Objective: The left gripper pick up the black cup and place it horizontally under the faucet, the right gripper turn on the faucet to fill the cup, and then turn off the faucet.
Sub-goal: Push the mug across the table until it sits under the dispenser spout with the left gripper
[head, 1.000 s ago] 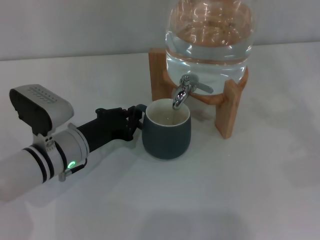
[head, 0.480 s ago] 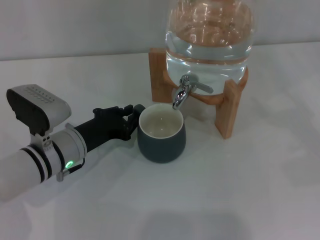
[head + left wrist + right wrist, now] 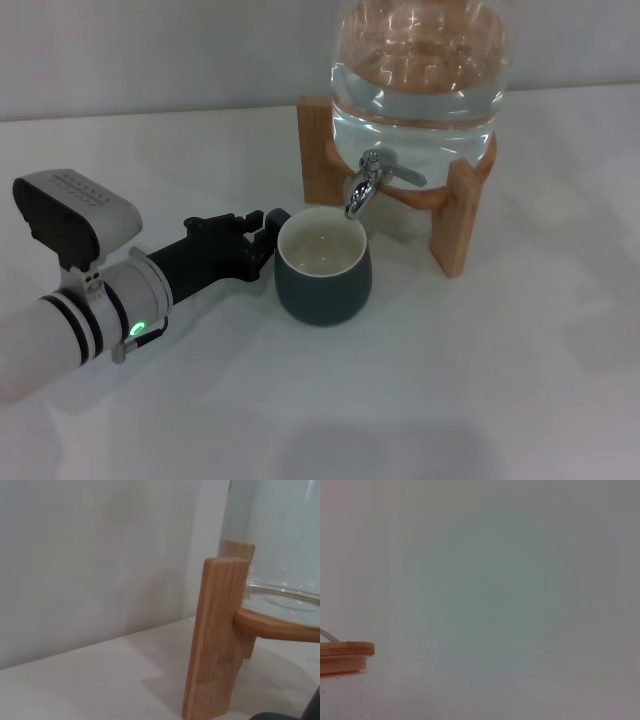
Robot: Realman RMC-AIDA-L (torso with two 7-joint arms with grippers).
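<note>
The black cup (image 3: 322, 268) stands upright on the white table, its cream inside showing, with its rim just under the spout of the chrome faucet (image 3: 361, 188). The faucet's lever (image 3: 405, 177) points to the right. The faucet is fitted to a clear glass water jar (image 3: 420, 70) in a wooden stand (image 3: 318, 150). My left gripper (image 3: 266, 240) reaches in from the left, and its black fingers are partly open at the cup's handle side. My right gripper shows in no view.
The left wrist view shows a leg of the stand (image 3: 215, 640) and the glass jar (image 3: 282, 555) close by. The right wrist view shows a plain wall and a wooden disc edge (image 3: 345, 652). A wall stands behind the jar.
The cup has moved a little left with my left gripper. It has barely moved in the last half second.
</note>
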